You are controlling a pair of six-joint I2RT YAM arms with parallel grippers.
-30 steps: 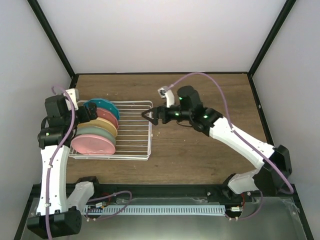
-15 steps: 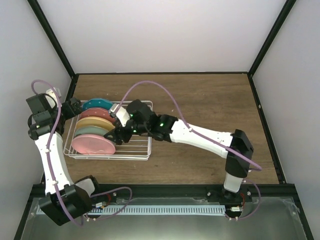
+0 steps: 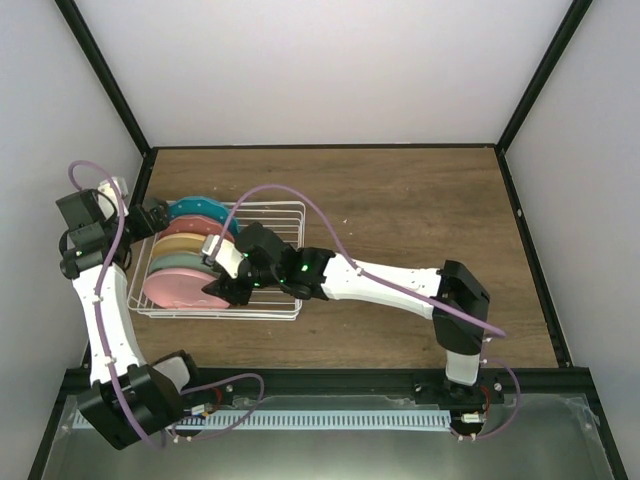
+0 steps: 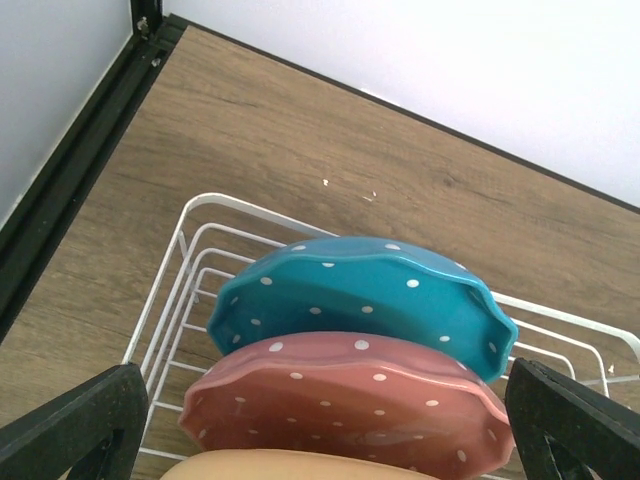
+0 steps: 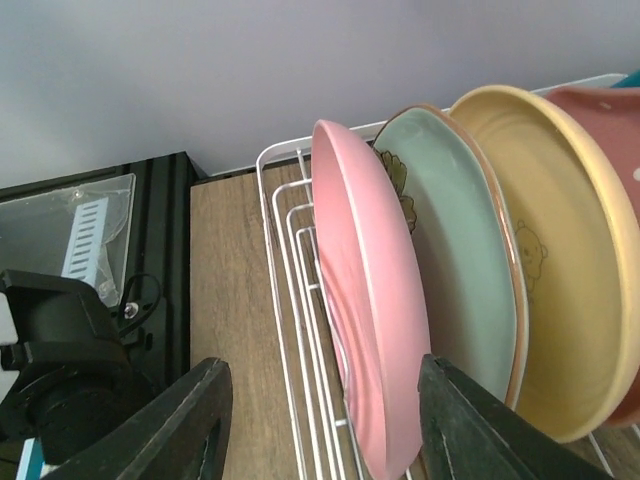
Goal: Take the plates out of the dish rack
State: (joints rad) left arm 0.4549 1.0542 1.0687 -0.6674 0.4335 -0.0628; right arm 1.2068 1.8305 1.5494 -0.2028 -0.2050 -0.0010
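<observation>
The white wire dish rack [image 3: 262,316] stands at the left of the table with several plates on edge in it. From front to back they are pink [image 3: 178,288], mint green [image 3: 184,264], yellow [image 3: 190,246], dotted salmon-red [image 3: 207,228] and dotted teal [image 3: 200,208]. My right gripper [image 3: 214,290] straddles the pink plate [image 5: 365,300]. One finger sits between the pink and green plate [image 5: 460,260], and the other stands apart on the outer side, so the gripper is open. My left gripper [image 3: 160,215] hangs wide open over the teal plate [image 4: 360,290] and the salmon plate [image 4: 350,400].
The right arm lies low across the rack's bare right half [image 3: 280,230]. The rack's wires [image 5: 285,260] run close under the right fingers. A black frame post [image 4: 60,190] and the side wall stand just left of the rack. Brown tabletop [image 3: 420,220] stretches to the right.
My right arm has swung left across the rack to the pink plate, and its jaws have narrowed around it. The left arm pulled back to the rack's far left corner.
</observation>
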